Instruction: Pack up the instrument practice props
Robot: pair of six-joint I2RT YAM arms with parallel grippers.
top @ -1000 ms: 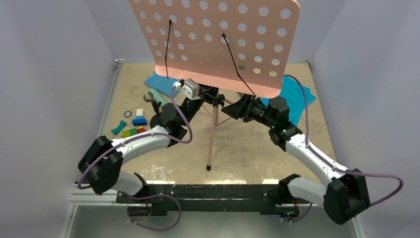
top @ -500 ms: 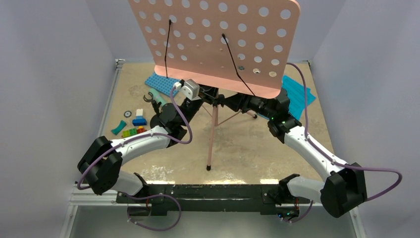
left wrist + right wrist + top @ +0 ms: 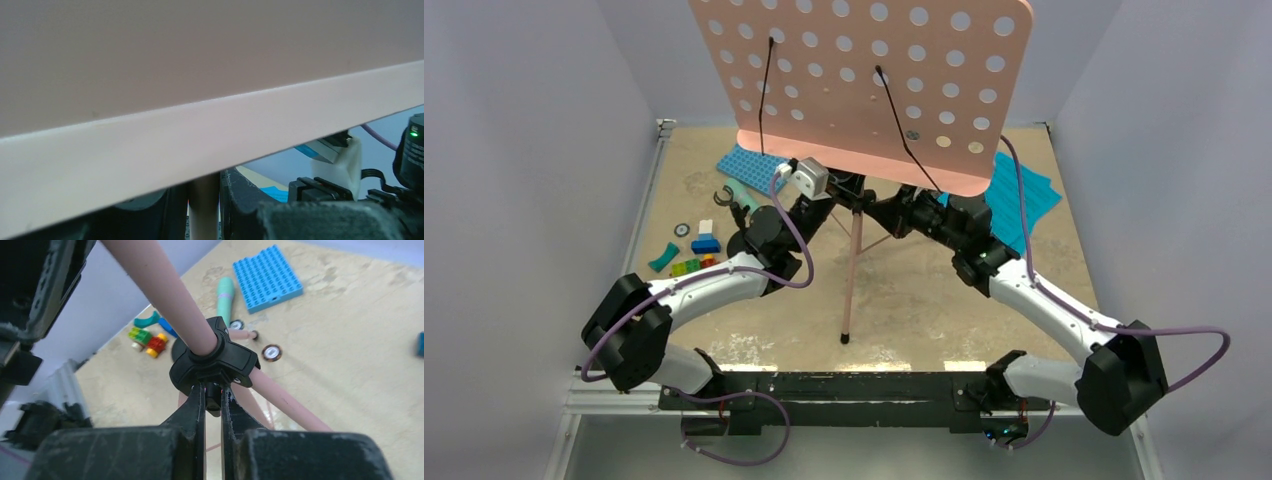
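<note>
1. Note the right end effector: gaping a second ago and already beside the pole of the pink music stand, now clenched tight.
2. Turn to the right wrist view for what is pinched: the small knob hanging under the black hub, where the tripod legs meet the pole.
3. Find no change in the left end effector: clasped on the pole just under the board's lip, exactly as a second ago. Find the stand itself upright at mid-desk, unmoved.
4. Read this, as a judgement, as the start of folding: probably loosening or sliding the hub to collapse the legs while the left side steadies the pole. Count nothing as packed yet.
5. Look from above for the whole perforated board, both arms meeting at the pole, and the cyan cloth lying flat behind and right of the stand. Expect no sight of the left grip there, it being hidden under the board.
6. Look through the right wrist for the pinch itself, plus the mint-green microphone lying flat beyond the hub, beside a blue baseplate and coloured bricks.
7. Look through the left wrist for little beyond the board's underside and the clasped pole.
</note>
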